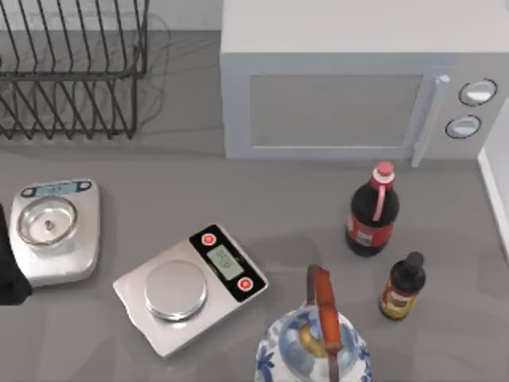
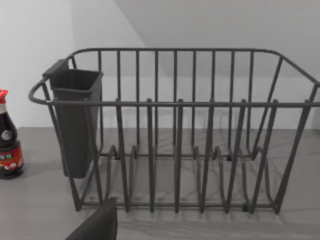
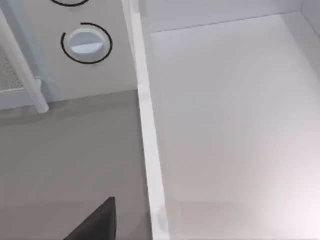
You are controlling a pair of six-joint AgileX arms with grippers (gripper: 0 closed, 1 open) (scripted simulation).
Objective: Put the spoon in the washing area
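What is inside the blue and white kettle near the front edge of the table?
A yellowish knob shows on the kettle's closed lid, partly covered by its brown handle. What is inside cannot be told.

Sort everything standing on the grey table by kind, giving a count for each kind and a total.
Silver kitchen scales: 2
Dark sauce bottles: 3
White microwave oven: 1
Black wire dish rack: 1
Blue-and-white patterned kettle: 1
Total: 8
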